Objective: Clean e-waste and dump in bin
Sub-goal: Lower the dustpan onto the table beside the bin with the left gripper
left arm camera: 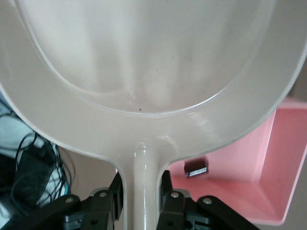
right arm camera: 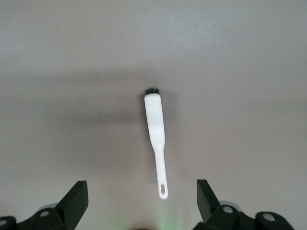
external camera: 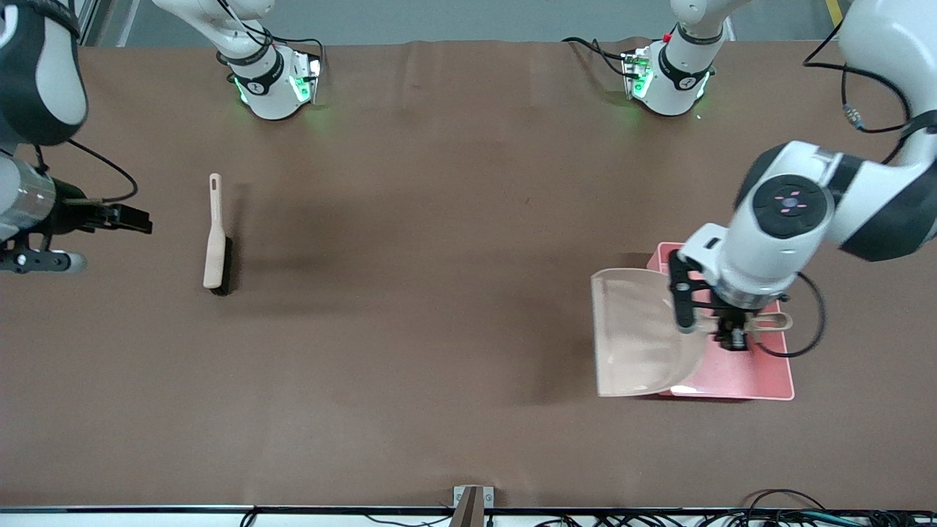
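Observation:
My left gripper (external camera: 732, 331) is shut on the handle of the beige dustpan (external camera: 637, 337) and holds it over the pink bin (external camera: 761, 377). In the left wrist view the fingers (left arm camera: 165, 187) clamp the handle and the dustpan (left arm camera: 144, 72) looks empty. A dark maroon-black block (left arm camera: 195, 169) lies on the floor of the bin (left arm camera: 283, 158). The white-and-green component is hidden. My right gripper (external camera: 140, 219) is open and empty, up in the air at the right arm's end of the table; it also shows in the right wrist view (right arm camera: 142, 191).
A beige brush with dark bristles (external camera: 216, 236) lies on the brown table toward the right arm's end; it also shows in the right wrist view (right arm camera: 156, 134). Cables run along the table edge nearest the front camera.

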